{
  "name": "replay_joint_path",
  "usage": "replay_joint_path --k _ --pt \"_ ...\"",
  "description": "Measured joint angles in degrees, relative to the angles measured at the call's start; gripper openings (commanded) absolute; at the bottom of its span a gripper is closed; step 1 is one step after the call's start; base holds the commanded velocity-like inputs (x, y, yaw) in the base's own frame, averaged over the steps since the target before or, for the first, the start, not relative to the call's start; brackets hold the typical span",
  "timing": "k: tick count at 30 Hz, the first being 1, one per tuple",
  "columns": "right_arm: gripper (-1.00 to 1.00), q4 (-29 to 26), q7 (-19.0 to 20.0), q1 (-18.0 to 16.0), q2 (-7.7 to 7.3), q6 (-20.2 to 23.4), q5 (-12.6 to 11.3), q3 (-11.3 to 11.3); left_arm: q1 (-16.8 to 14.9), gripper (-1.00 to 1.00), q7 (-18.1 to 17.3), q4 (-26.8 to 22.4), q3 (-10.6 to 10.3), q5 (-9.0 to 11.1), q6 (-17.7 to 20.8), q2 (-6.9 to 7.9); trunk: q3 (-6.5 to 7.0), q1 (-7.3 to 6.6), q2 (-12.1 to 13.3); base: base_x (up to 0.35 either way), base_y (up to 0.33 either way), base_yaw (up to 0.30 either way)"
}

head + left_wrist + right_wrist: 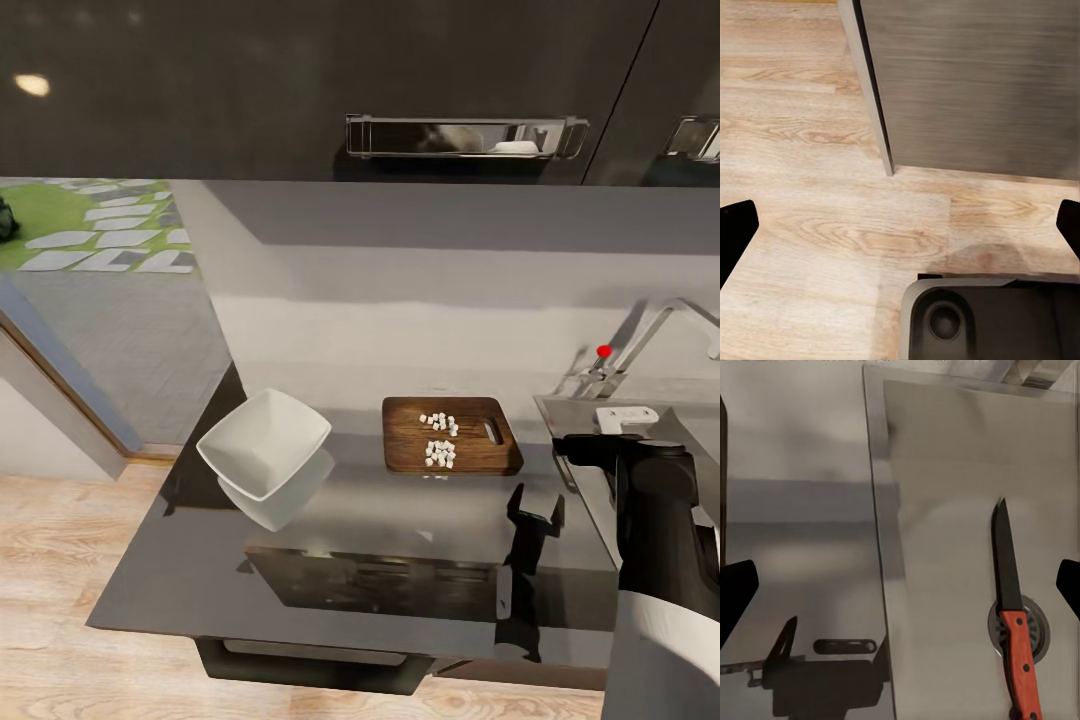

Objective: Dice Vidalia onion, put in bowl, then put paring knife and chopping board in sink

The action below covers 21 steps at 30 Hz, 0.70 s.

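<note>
1. right gripper [900, 585], nearest the lens: fingers spread wide, holding nothing, poised over the sink [945, 472].
2. paring knife [1014, 607] lying flat directly beneath, handle across the drain.
3. next, probably: lower to the paring knife, grasp it by the handle.
4. bowl [265, 440] beyond the board, empty.
</note>
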Motion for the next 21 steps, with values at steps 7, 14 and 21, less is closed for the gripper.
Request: replay_joint_path --k 7,14,21 --pt "1.0 -0.6 0.0 0.0 -1.05 0.01 0.04 0.06 0.0 1.0 0.0 0.0 0.0 0.0 0.0 -0.03 0.0 0.0 0.0 0.0 0.0 0.0" --pt "1.0 -0.82 0.0 0.0 -1.94 0.06 0.03 0.06 0.0 1.0 -0.02 0.0 0.0 0.0 0.0 -0.01 0.0 0.0 0.0 0.0 0.0 0.0" --pt "1.0 -0.84 0.0 0.0 -2.02 0.06 0.02 0.06 0.0 1.0 -0.01 0.0 0.0 0.0 0.0 -0.03 0.0 0.0 0.0 0.0 0.0 0.0"
